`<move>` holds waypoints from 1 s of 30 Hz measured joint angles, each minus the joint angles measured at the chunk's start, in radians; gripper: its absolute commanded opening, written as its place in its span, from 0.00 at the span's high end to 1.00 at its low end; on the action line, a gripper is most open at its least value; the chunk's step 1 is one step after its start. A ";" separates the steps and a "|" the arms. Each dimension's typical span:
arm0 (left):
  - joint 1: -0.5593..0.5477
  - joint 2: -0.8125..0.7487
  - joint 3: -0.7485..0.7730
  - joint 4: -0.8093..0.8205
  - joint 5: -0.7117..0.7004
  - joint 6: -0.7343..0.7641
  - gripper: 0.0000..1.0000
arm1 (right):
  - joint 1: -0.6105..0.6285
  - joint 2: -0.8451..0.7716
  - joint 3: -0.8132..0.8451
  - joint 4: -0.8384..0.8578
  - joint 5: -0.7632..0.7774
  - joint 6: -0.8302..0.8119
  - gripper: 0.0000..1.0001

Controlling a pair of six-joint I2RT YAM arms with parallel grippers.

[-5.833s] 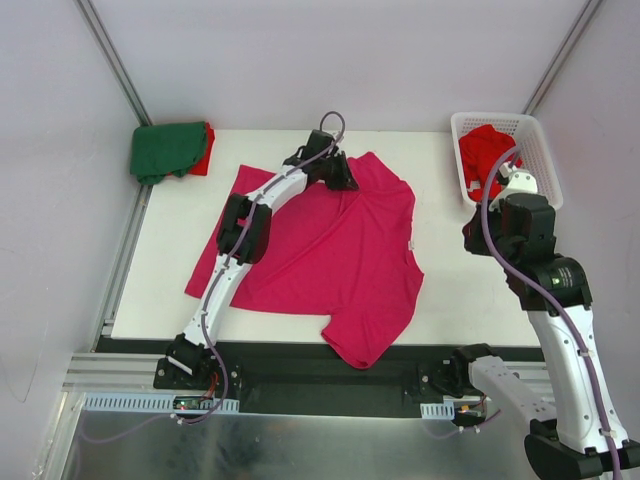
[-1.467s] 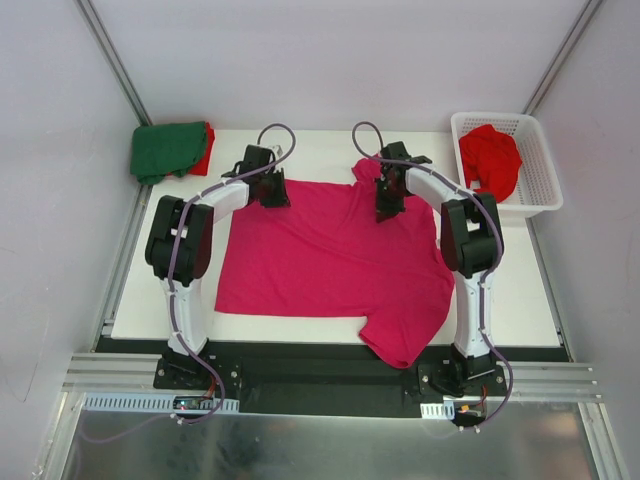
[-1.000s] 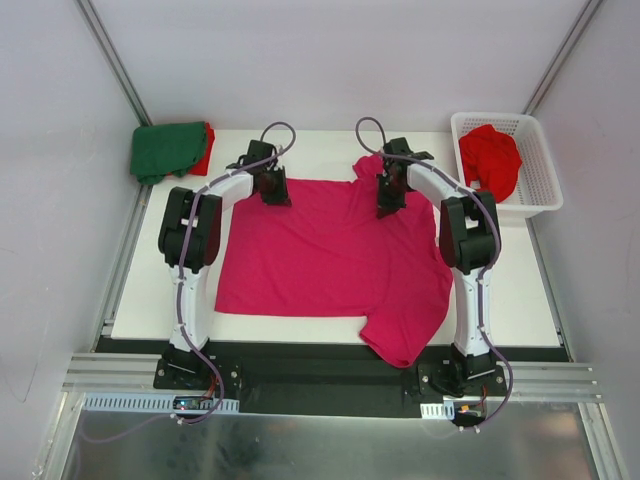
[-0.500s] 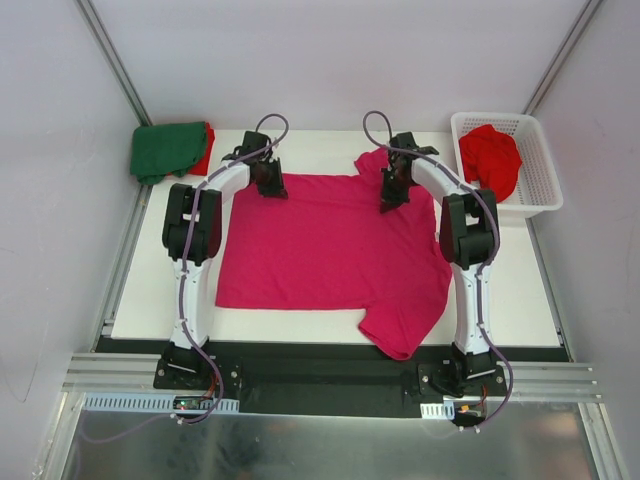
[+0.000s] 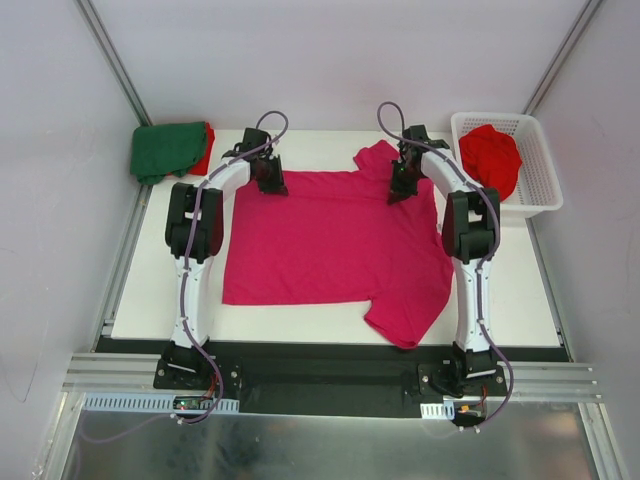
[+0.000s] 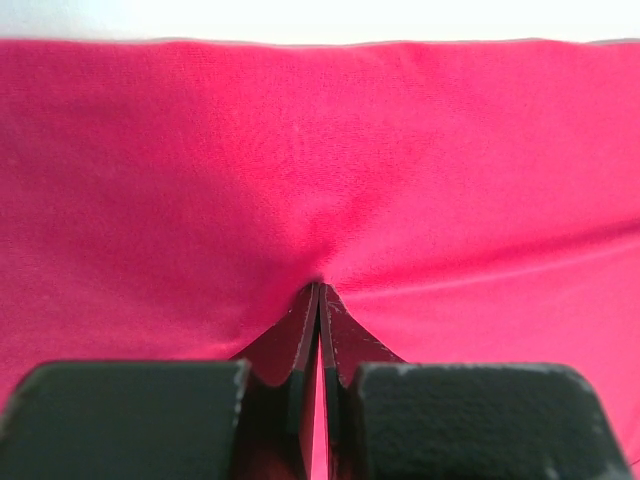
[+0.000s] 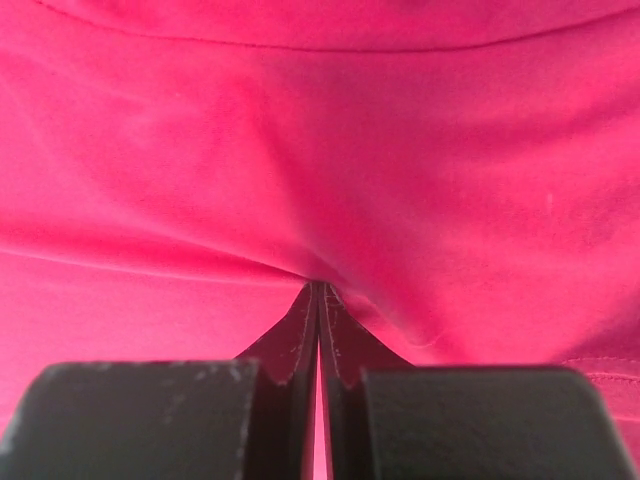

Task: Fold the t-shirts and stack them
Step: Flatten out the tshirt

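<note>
Pinching the far edge of the magenta t-shirt [image 5: 335, 245], both claws are pressed together on cloth: left gripper [image 5: 272, 186] at the far-left corner, right gripper [image 5: 399, 192] further right, beside the far sleeve. Wrist views show fabric puckering at each pair of closed tips. Shirt lies spread flat mid-table [image 5: 150, 300], near-right sleeve reaching the near edge. Folded green t-shirt [image 5: 165, 150] sits far left, red t-shirt [image 5: 205, 150] peeking out at its right side. Another red shirt [image 5: 488, 160] is bunched in the white basket [image 5: 540, 175], far right.
</note>
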 measured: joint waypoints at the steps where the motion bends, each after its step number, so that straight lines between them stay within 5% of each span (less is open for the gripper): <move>1: 0.000 0.000 0.001 -0.001 0.000 0.003 1.00 | -0.003 -0.001 -0.008 0.008 -0.006 0.000 0.99; 8: 0.000 -0.037 -0.016 -0.006 -0.019 0.040 1.00 | -0.007 -0.140 -0.229 0.121 -0.022 -0.014 0.98; 10: 0.000 -0.090 -0.047 -0.011 -0.030 0.048 1.00 | -0.007 -0.207 -0.292 0.132 -0.019 -0.020 0.87; 11: 0.000 -0.141 -0.069 -0.013 -0.036 0.049 0.99 | -0.007 -0.253 -0.326 0.145 -0.016 -0.023 0.74; 14: 0.004 -0.323 -0.133 -0.003 -0.056 0.049 0.79 | -0.003 -0.431 -0.427 0.176 -0.004 -0.029 0.49; 23: 0.006 -0.956 -0.580 0.161 -0.108 0.003 0.33 | 0.048 -0.929 -0.770 0.261 0.036 0.011 0.05; 30: 0.001 -1.138 -1.080 0.150 -0.143 -0.102 0.18 | 0.150 -1.114 -1.143 0.221 0.074 0.069 0.04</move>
